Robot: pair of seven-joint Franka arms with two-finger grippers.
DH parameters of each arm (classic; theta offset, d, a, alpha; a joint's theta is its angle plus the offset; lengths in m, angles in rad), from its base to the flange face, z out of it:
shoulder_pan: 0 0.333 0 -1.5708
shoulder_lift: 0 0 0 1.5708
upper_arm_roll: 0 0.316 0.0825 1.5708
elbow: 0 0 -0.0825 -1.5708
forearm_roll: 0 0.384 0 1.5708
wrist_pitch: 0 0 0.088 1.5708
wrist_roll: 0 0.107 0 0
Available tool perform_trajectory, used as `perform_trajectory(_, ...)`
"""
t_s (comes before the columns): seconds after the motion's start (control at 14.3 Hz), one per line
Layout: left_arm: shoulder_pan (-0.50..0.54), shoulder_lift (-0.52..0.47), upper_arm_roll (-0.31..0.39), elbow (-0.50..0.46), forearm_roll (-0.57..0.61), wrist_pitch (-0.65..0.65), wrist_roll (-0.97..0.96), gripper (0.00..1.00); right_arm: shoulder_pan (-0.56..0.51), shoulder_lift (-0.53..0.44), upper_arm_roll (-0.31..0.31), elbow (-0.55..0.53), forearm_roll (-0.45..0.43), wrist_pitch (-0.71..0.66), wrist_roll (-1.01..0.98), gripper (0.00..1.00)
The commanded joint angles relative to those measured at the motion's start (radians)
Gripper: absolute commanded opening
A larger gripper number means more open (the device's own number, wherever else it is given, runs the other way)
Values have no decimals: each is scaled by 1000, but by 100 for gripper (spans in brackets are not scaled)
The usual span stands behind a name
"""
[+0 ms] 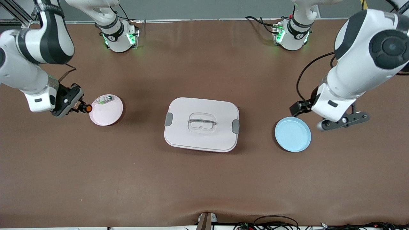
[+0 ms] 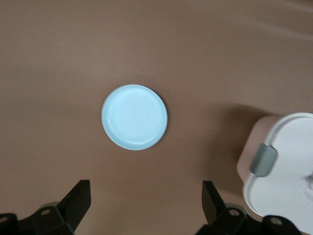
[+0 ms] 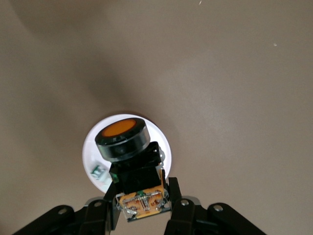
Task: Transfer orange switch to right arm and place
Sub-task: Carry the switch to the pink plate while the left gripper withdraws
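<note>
On the pink plate (image 1: 107, 111) lies a green-capped piece (image 1: 103, 100); the right hand (image 1: 82, 107) grips the orange switch (image 1: 88, 108).

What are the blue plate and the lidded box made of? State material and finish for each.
Blue plate: likely plastic or melamine with a smooth satin finish; uniform pale colour, soft sheen, faint concentric rings in the left wrist view. Lidded box: probably matte white moulded plastic with rounded corners, grey side clips, possibly rubbery, and a grey inset handle. Neither can be confirmed by look alone.
</note>
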Motion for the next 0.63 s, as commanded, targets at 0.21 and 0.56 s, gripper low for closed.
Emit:
perform_trajectory(0.21,63,-56,19,-13,27,-106,15,100,-74,111,19,-58,-29,173,-175,4)
perform_trajectory(0.56,67,-59,13,-12,-8,-110,25,100,-69,170,19,-102,-141,246,-186,3)
